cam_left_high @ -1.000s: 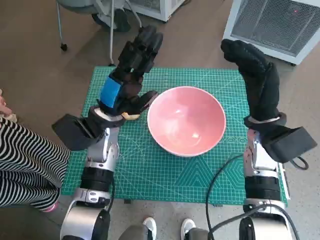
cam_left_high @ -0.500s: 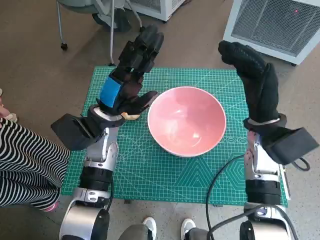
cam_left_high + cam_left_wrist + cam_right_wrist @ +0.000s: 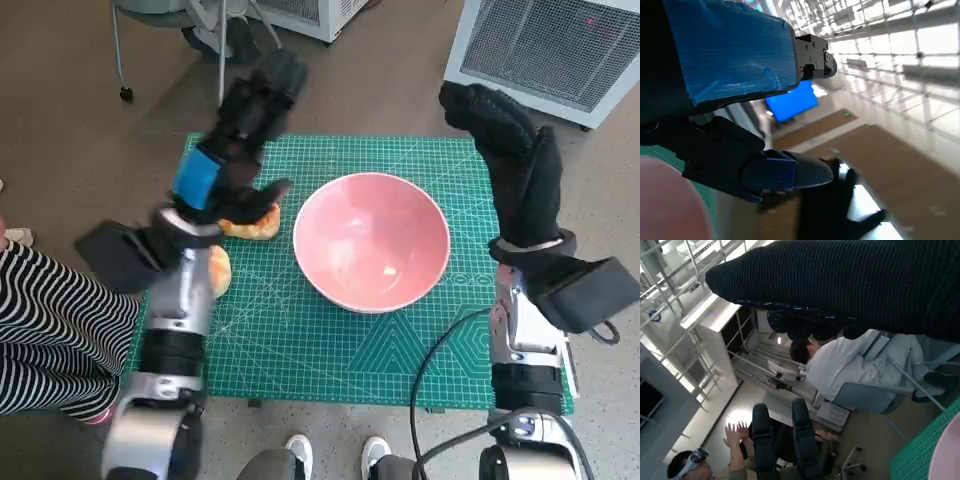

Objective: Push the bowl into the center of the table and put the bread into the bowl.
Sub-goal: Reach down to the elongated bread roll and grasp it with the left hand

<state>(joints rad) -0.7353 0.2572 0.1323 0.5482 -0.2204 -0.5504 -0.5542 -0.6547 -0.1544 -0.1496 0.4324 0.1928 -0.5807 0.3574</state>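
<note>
The pink bowl [image 3: 372, 240] stands upright near the middle of the green cutting mat [image 3: 330, 340]; its inside holds nothing. A golden piece of bread [image 3: 250, 223] lies on the mat just left of the bowl. A second bread-coloured piece [image 3: 219, 270] shows beside my left forearm, partly hidden. My left hand [image 3: 232, 145] hovers over the first bread, fingers stretched away from me, thumb above the bread, holding nothing. My right hand [image 3: 515, 160] stands raised to the right of the bowl, fingers extended, empty. The right wrist view catches the bowl's edge [image 3: 950, 456] and the mat [image 3: 922, 452].
A person in striped clothes [image 3: 45, 330] sits close at the mat's left side. A white grilled unit [image 3: 550, 45] stands beyond the far right corner, chair legs [image 3: 125, 92] at far left. A black cable [image 3: 440, 350] crosses the mat's near right. A seated person [image 3: 840, 365] appears in the right wrist view.
My left hand and forearm have swung left, away from the bowl, uncovering the bread that lay under the thumb. The bowl and my right hand have stayed put.
</note>
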